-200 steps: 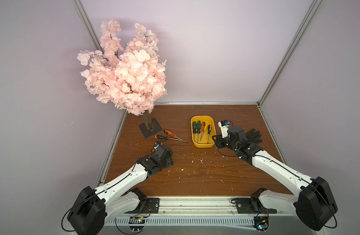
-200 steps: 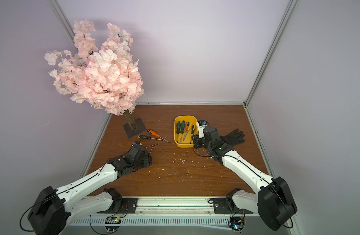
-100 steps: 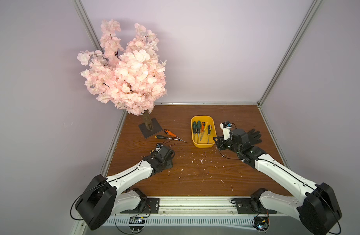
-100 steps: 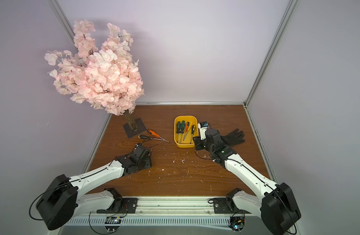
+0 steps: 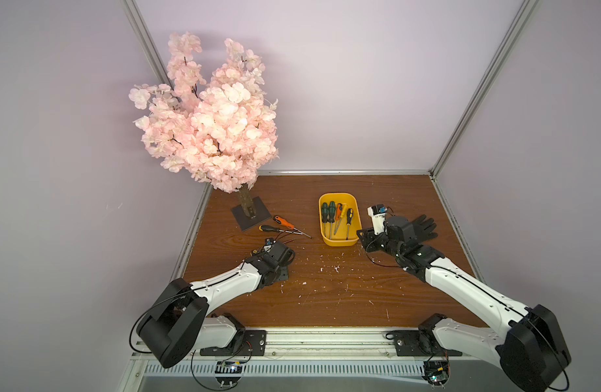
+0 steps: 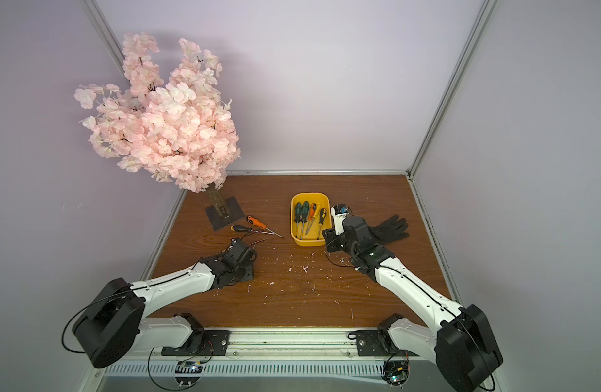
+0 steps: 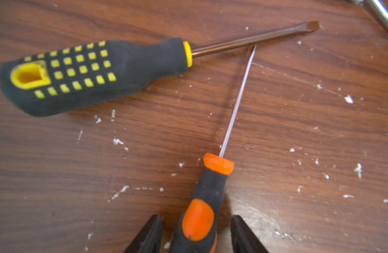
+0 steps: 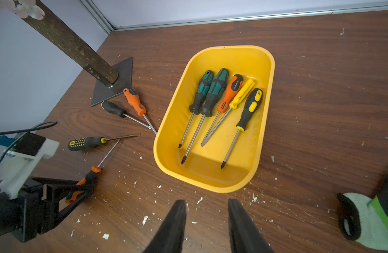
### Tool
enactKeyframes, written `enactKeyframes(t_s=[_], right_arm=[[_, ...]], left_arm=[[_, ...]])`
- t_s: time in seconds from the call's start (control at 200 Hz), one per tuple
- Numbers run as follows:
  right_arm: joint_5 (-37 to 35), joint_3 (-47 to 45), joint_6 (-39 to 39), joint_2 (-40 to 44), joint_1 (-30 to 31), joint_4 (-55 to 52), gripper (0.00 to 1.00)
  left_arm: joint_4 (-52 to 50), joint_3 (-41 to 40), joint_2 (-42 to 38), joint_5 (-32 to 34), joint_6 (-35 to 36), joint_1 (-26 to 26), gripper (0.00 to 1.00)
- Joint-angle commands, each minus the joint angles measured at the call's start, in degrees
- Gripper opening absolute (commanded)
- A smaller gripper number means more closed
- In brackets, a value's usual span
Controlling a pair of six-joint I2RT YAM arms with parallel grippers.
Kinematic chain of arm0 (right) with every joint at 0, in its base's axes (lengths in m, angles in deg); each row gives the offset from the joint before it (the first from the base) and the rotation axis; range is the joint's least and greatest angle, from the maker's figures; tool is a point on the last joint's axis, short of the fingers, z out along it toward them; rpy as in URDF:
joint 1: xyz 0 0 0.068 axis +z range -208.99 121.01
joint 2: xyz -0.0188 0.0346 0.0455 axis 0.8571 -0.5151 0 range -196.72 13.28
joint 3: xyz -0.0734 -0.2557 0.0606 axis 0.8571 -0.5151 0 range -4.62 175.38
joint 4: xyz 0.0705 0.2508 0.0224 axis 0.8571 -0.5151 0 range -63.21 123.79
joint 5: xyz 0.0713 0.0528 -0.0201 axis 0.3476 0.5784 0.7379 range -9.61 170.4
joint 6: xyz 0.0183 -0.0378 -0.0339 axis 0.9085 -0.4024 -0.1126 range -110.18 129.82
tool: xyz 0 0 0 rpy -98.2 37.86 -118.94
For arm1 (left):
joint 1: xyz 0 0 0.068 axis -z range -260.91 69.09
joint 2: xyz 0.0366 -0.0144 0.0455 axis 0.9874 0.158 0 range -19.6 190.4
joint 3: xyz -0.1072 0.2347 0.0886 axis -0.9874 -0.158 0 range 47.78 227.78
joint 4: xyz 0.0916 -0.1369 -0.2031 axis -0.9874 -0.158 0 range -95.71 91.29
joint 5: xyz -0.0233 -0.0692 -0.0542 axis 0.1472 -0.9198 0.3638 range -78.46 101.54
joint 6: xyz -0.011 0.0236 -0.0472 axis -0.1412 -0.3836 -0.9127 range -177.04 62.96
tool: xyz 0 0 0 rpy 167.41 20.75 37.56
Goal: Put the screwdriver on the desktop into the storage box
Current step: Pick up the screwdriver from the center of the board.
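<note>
On the brown desktop [image 5: 326, 292] a small orange-and-black screwdriver [image 7: 210, 188] lies between my left gripper's [image 7: 196, 219] jaws. The jaws are open, with a gap on each side of the handle. A black-and-yellow screwdriver [image 7: 90, 72] lies just beyond it, and the two shafts nearly touch. In a top view the left gripper [image 5: 281, 255] covers most of the small one. The yellow storage box [image 5: 340, 241] holds several screwdrivers. My right gripper [image 8: 206, 202] is open and empty, just short of the box's near end [image 8: 210, 186].
Two more screwdrivers, an orange-handled one [image 5: 283, 221] and a black-handled one [image 5: 268, 229], lie by the dark square base [image 5: 251, 217] of the pink blossom tree. A black glove [image 5: 418, 227] lies right of the right gripper. White flecks dot the board; walls enclose three sides.
My left gripper has come down over the small orange-and-black screwdriver and its jaws have narrowed around the handle. The right gripper shifted slightly to the right, then stayed still.
</note>
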Motion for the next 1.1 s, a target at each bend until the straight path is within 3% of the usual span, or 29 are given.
enactKeyframes(t_s=[0.0, 0.475, 0.786, 1.091], right_arm=[[-1.37, 0.22, 0.53, 0.17, -0.16, 2.52, 0.38], [-2.37, -0.28, 0.62, -0.63, -0.1, 4.05, 0.38], [-2.97, -0.24, 0.34, -0.4, -0.16, 3.75, 0.38], [-3.02, -0.73, 0.54, -0.44, -0.24, 4.29, 0.38]], left_arm=[[0.33, 0.7, 0.92, -0.56, 1.91, -0.29, 0.52], [1.7, 2.39, 3.3, -2.8, 3.5, 2.99, 0.39], [2.03, 4.0, 5.31, -4.13, 3.75, 5.21, 0.24], [3.35, 3.65, 3.73, -6.69, 4.17, 5.79, 0.21]])
